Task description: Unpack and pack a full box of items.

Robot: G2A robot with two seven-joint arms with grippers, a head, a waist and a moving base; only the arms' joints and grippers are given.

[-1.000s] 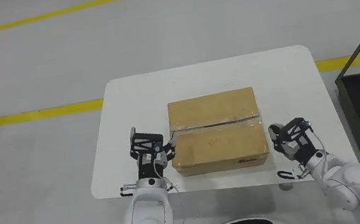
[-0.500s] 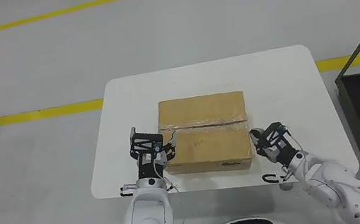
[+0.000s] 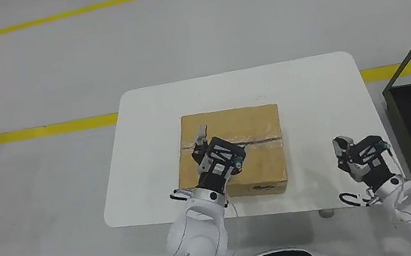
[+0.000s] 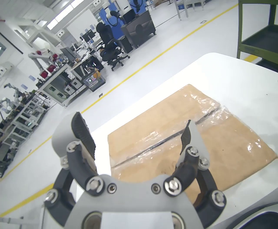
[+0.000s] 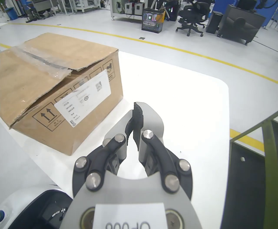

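I have the left gripper (image 3: pixel 213 146) (image 4: pixel 132 125) spread wide and empty above the cardboard box (image 3: pixel 249 132) (image 4: pixel 195 143) (image 5: pixel 54 86), near its taped seam (I cannot tell whether a finger touches the top). The right gripper (image 3: pixel 356 148) (image 5: pixel 134 117) is clenched on nothing over the white table (image 3: pixel 304 79), apart from the box on its left. The box sits mid-table with its flaps down, hiding the contents.

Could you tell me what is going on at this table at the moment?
A two-armed robot is at a closed brown cardboard box on a white table. Its left gripper is open above the box's taped centre seam. Its right gripper is shut on nothing, beside the box and apart from it. Nothing is unpacked yet.
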